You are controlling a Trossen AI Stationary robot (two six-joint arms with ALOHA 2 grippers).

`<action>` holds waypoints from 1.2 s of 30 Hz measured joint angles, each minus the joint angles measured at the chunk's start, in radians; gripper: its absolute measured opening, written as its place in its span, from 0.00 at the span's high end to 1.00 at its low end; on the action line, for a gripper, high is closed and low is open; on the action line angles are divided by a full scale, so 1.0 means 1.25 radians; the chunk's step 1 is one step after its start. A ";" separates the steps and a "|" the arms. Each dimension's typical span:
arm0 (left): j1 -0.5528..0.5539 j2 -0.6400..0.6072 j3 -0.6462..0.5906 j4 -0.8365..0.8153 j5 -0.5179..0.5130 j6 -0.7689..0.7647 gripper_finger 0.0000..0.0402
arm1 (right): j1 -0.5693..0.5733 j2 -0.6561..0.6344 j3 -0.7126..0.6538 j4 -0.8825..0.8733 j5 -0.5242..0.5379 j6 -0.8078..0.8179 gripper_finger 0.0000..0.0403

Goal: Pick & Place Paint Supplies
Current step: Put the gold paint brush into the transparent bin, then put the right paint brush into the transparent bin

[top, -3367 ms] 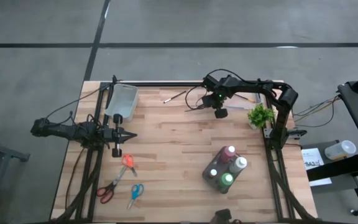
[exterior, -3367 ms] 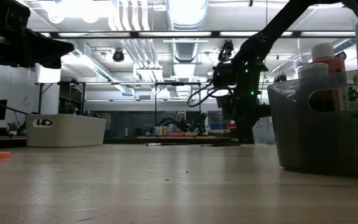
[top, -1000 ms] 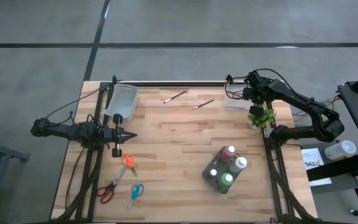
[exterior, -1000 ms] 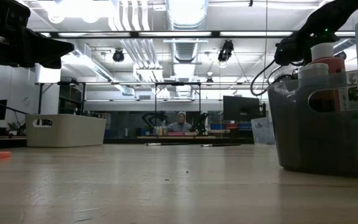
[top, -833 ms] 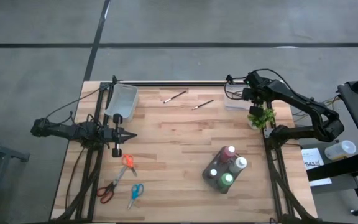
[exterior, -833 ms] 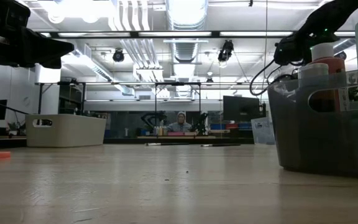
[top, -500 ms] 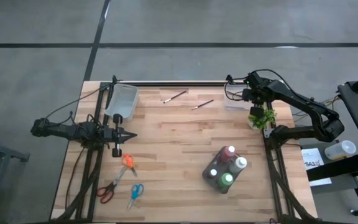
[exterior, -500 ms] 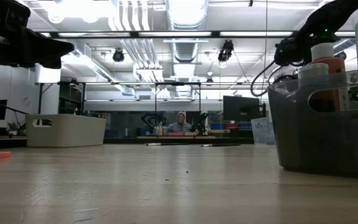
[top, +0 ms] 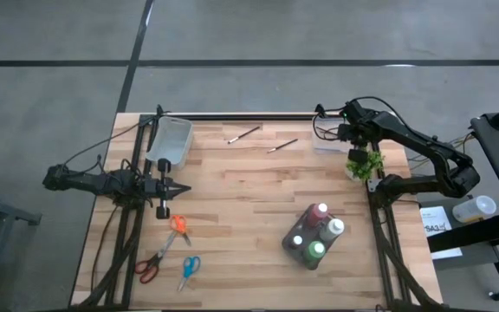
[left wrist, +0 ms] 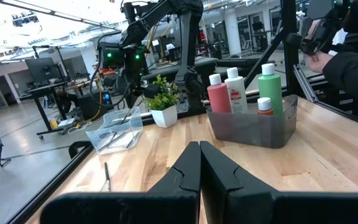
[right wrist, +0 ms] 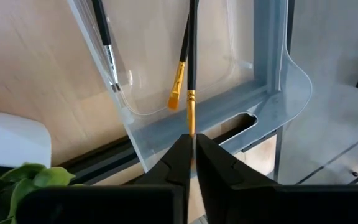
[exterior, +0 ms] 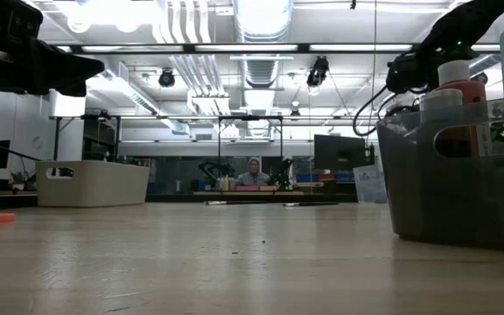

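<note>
Careful: right pincer (right wrist: 188, 152) is clenched on a paintbrush (right wrist: 191, 74) over the clear tray (right wrist: 253, 93); let go w/ it tilted and it could land outside the rim. Left pincer (left wrist: 199, 163) clenched, empty.

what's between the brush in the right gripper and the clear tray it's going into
Nothing visible. The right gripper is shut on a paintbrush that hangs directly over the clear tray, where two brushes already lie. The potted plant stands beside the tray, off the path.

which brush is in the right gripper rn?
The thin dark paintbrush with the gold ferrule, pinched by the right gripper above the clear plastic tray; two other brushes lie in the tray.
</note>
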 joint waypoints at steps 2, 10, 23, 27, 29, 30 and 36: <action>0.000 0.000 0.000 0.000 0.000 0.000 1.00 | 0.000 0.000 0.000 -0.004 -0.003 0.017 0.89; 0.000 0.000 0.000 0.000 0.000 0.000 1.00 | 0.003 0.000 0.000 -0.019 -0.015 0.062 0.71; 0.000 0.000 0.000 0.000 0.000 0.000 1.00 | 0.004 -0.004 0.019 -0.044 -0.015 0.066 0.70; 0.000 0.000 0.000 0.000 0.000 0.000 1.00 | 0.004 -0.010 0.044 -0.052 -0.018 0.093 0.70; 0.000 0.000 0.000 0.000 0.000 0.000 1.00 | 0.004 -0.013 0.058 -0.060 -0.024 0.105 0.70; 0.000 0.000 0.000 0.000 0.000 0.000 1.00 | 0.004 -0.014 0.063 -0.066 -0.025 0.109 0.70; 0.000 0.000 0.000 0.000 0.000 0.000 1.00 | 0.008 -0.034 0.087 -0.069 -0.058 0.127 0.70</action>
